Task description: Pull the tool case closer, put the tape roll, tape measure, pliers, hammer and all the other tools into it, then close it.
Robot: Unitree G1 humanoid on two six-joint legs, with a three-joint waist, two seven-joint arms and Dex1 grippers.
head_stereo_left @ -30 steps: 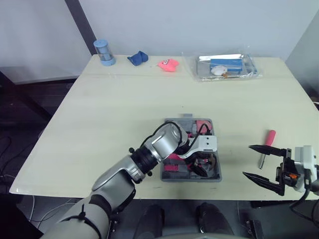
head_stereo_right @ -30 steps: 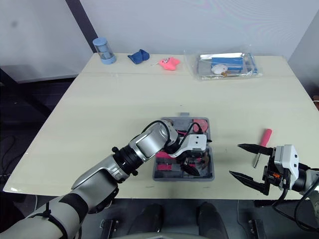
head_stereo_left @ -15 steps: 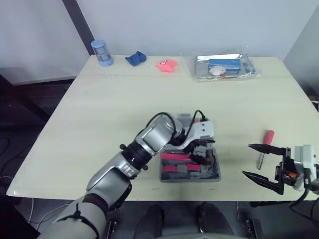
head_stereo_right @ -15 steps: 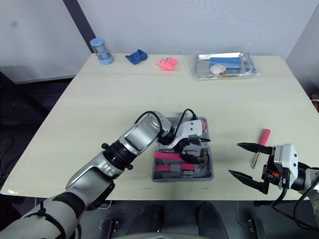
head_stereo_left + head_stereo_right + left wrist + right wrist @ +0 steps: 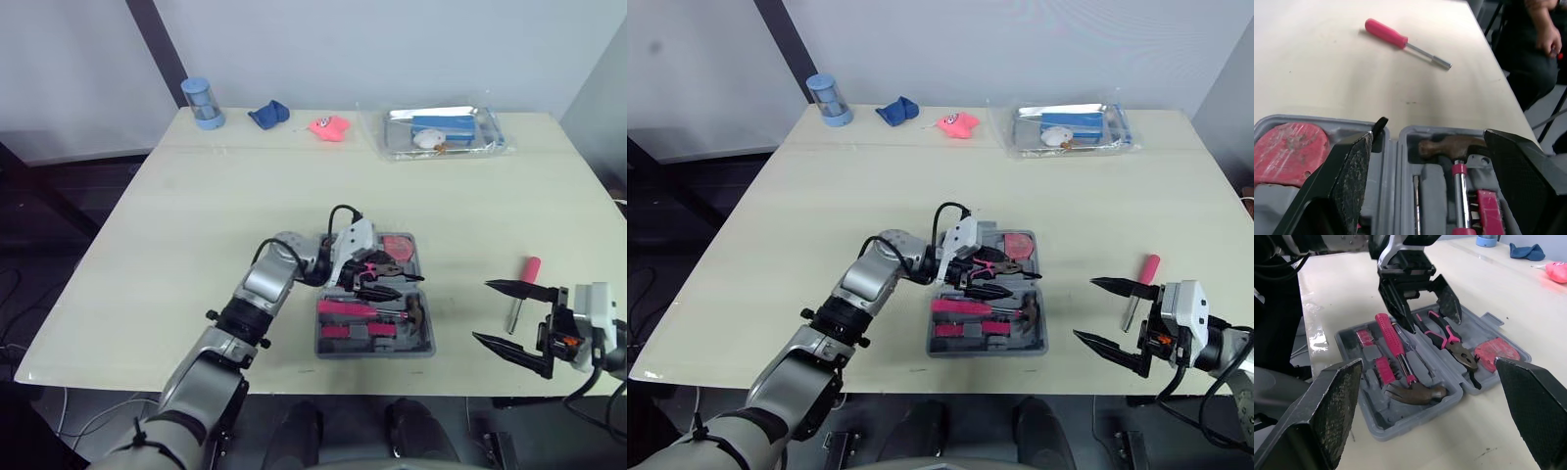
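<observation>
Pale wood surface (image 5: 245, 196) under a grey wall carries, along its far edge, a blue cylindrical container (image 5: 203, 103), a crumpled blue cloth (image 5: 268, 115), a pink soft toy (image 5: 330, 127) and a clear plastic packet (image 5: 441, 130) whose print is too small to read. Near the front edge lies the open grey plastic tool case (image 5: 377, 352).

The right wrist view looks into the case: pink-and-black pliers (image 5: 1449, 340), a brown-headed hammer (image 5: 1418, 392) and a red rounded tool (image 5: 1497, 354), each in its own moulded recess. Above the pliers hangs the left end effector (image 5: 1430, 319), its fingers spread and empty.

The left wrist view takes in a person's hand (image 5: 1547, 34) past the surface's edge, and a loose red-handled driver (image 5: 1405, 43) lying on the surface, well apart from the case. The right end effector (image 5: 481, 311) hovers just beside that driver, released and holding nothing.
</observation>
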